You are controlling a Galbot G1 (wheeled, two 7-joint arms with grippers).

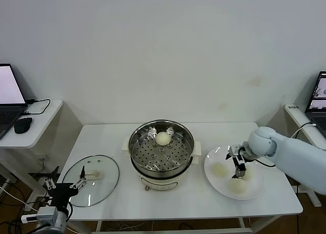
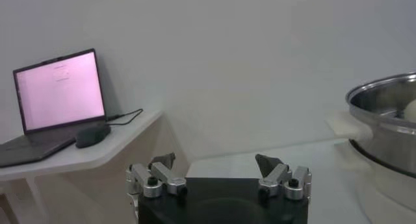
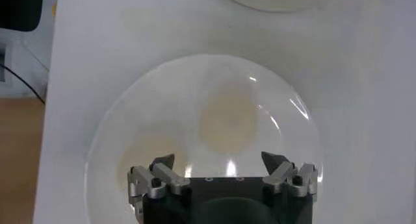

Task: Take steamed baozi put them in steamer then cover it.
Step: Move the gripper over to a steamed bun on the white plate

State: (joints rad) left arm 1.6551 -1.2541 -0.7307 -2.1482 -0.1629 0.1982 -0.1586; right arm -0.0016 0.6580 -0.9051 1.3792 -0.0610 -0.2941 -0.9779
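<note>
The steamer (image 1: 162,160) stands mid-table with one steamed baozi (image 1: 163,138) on its perforated tray. Three more baozi (image 1: 219,169) (image 1: 238,185) lie on a white plate (image 1: 256,187) to its right. My right gripper (image 1: 239,169) hovers open over that plate, among the three buns. In the right wrist view one baozi (image 3: 227,118) lies just ahead of the open gripper (image 3: 223,159), and another (image 3: 140,157) is partly hidden behind a finger. The cover (image 1: 104,185), a glass lid with a cream handle (image 1: 92,175), lies flat on the table's left. My left gripper (image 1: 65,185) waits open by the table's near left corner.
A side table (image 1: 38,129) on the left carries a laptop (image 2: 58,92) and a mouse (image 1: 23,124). Another laptop (image 1: 318,99) stands at the far right. From the left wrist, the steamer's steel wall (image 2: 383,134) and side handle (image 2: 348,124) show.
</note>
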